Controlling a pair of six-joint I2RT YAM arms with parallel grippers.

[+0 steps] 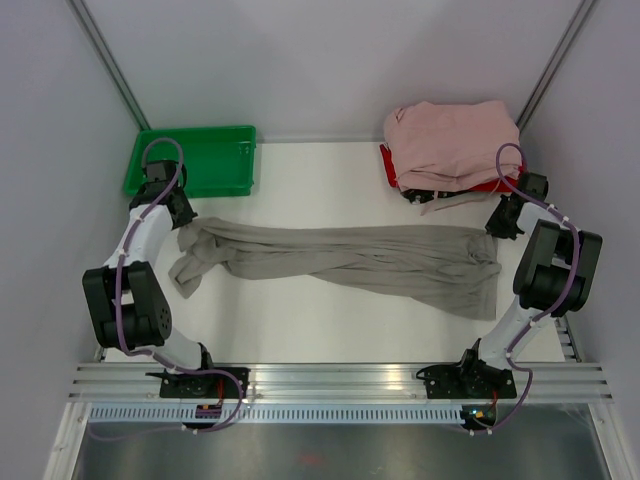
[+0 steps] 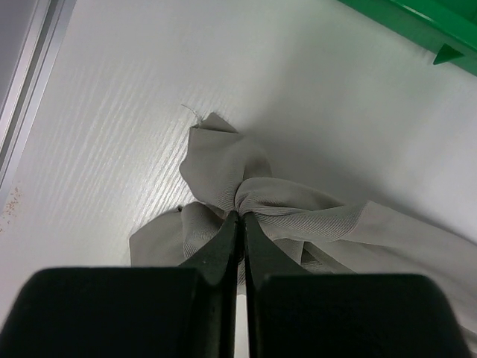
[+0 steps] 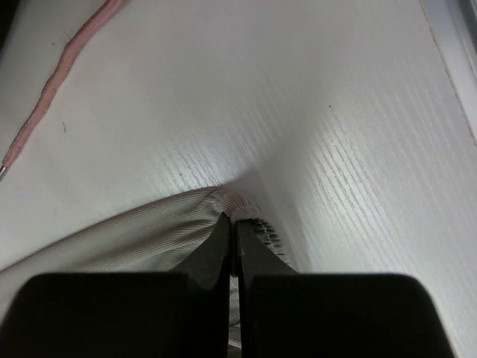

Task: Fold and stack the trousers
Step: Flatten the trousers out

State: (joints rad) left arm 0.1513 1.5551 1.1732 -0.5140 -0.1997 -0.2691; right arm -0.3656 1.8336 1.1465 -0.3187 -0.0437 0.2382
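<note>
- Top external view: the trousers (image 1: 340, 258) lie stretched from left to right across the middle of the table (image 1: 320, 190). They are loosely twisted and creased, and not yet folded.
- Left gripper (image 2: 238, 218): the jaws are together, clamped on a bunched gather of cloth at the left end, where the 2 leg ends appear to lie.
- Right gripper (image 3: 232, 221): the jaws are together, pinching a ribbed edge at the wider right end, probably the waistband. The cloth tents up to the tips.
- Handling: the cloth looks thin, soft and light, with no stiffness. Expect it to sag between the 2 holds, and any unsupported part to trail on the table. It is not fragile, but it creases readily.
- Where to hold: hems and edges at the far ends give the most control. A pinch through several gathered layers, as at the left, is less likely to slip than a pinch on 1 layer.
- Surface: the board is white and finely ribbed, with a slight sheen. The cloth will probably slide on it easily.
- Room: plain pale walls close 3 sides of the table.
- A green tray (image 1: 200, 160) stands in the far left corner.
- A heap of pink garments (image 1: 450, 140) sits in the far right corner on a red object (image 1: 385, 165) that is mostly hidden.
- A pink cord (image 3: 45, 97) trails onto the table, apart from the trousers.
- An aluminium rail (image 1: 340, 378) runs along the near edge.
</note>
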